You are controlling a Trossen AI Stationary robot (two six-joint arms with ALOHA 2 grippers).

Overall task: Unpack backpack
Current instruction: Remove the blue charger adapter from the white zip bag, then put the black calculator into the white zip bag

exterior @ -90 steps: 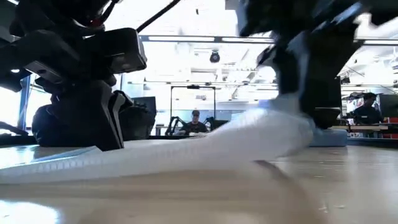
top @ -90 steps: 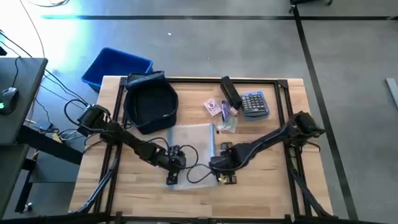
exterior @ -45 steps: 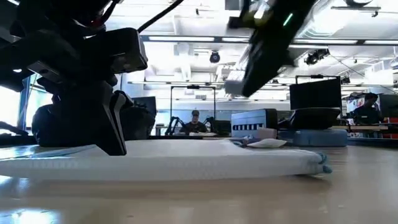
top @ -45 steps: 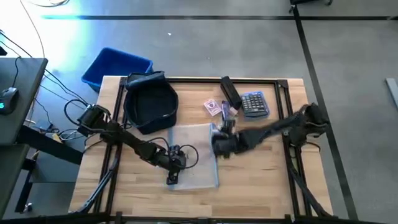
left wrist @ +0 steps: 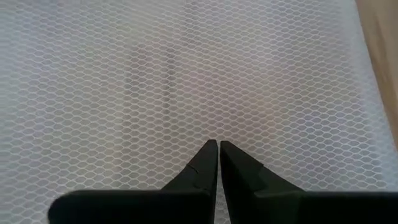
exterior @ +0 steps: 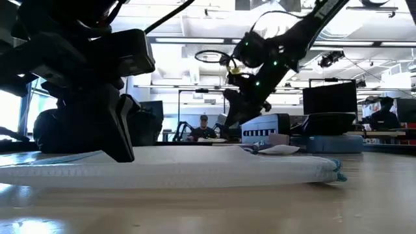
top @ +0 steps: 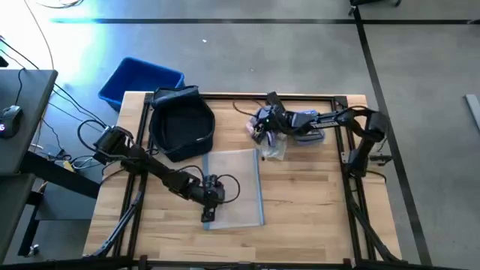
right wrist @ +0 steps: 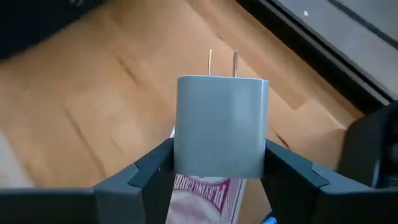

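Two arms: both at work on the table (top: pixel 315 195), the left near the front, the right reaching across the back.
Right gripper (right wrist: pixel 219 171): clenched on a grey wall charger (right wrist: pixel 221 124), its two prongs pointing away from the wrist; the fingers press its flat sides, which likely keeps it from twisting.
Where it hangs: above the small pile at the back, over the card pack (top: pixel 256 129) and close to the calculator (top: pixel 306 124), so the charger looks set to join the things already taken out.
Left gripper (left wrist: pixel 218 149): fingers closed together, tips down on the mesh pouch (top: pixel 234 186); whether they pinch the mesh or only press on it I cannot tell. Either way it probably pins the flat pouch in place.
Backpack (top: pixel 181 124): at the back left of the table, lying with its mouth open upward, just beside the pouch's far edge and apart from both grippers.
Blue bin (top: pixel 140 80): on the floor beyond the table's back-left corner.
Progress: several items lie out, so the unpacking seems well along; what remains inside the bag is hidden.
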